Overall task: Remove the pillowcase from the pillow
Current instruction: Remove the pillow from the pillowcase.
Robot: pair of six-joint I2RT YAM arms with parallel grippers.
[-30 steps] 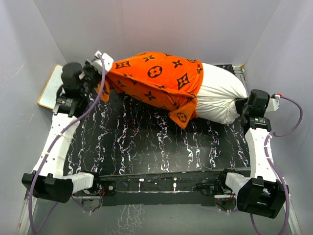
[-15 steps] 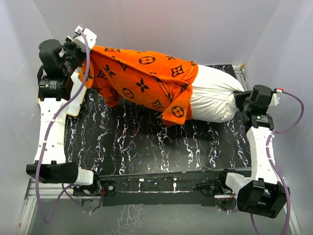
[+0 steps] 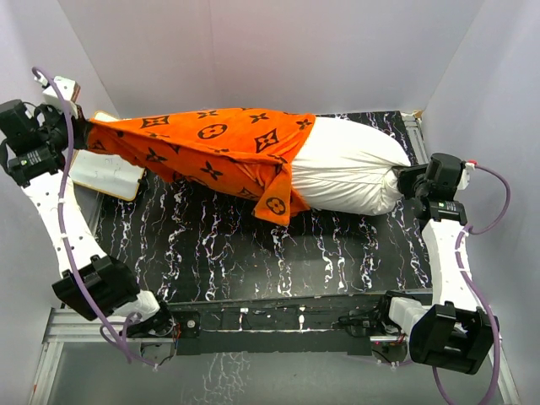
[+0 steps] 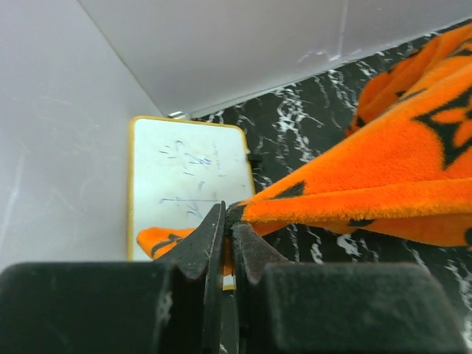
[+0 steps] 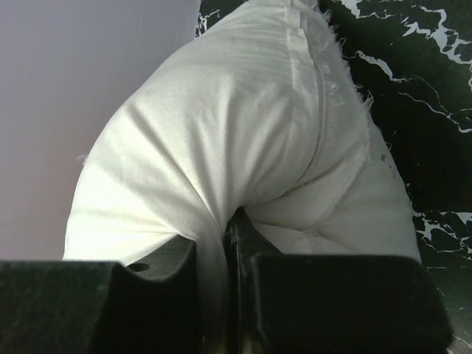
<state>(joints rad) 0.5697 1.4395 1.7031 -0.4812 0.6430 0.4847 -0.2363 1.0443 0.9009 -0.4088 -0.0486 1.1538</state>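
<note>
The orange pillowcase (image 3: 211, 143) with dark brown motifs is stretched leftward across the back of the table and still covers the left part of the white pillow (image 3: 346, 175). My left gripper (image 3: 74, 131) is shut on the pillowcase's left edge, high at the far left wall; in the left wrist view the orange fabric (image 4: 369, 184) is pinched between the jaws of my left gripper (image 4: 228, 221). My right gripper (image 3: 405, 180) is shut on the pillow's right end. In the right wrist view the white cloth (image 5: 236, 133) bunches between the jaws of my right gripper (image 5: 221, 232).
A white board with a wooden frame (image 3: 105, 173) lies at the table's back left corner, under the stretched fabric; it also shows in the left wrist view (image 4: 188, 177). The black marbled table (image 3: 270, 253) is walled by grey panels at left, back and right.
My left gripper has pulled the pillowcase further left toward the wall. More of the white pillow is bare. The pillow has shifted slightly; my right gripper keeps its hold.
</note>
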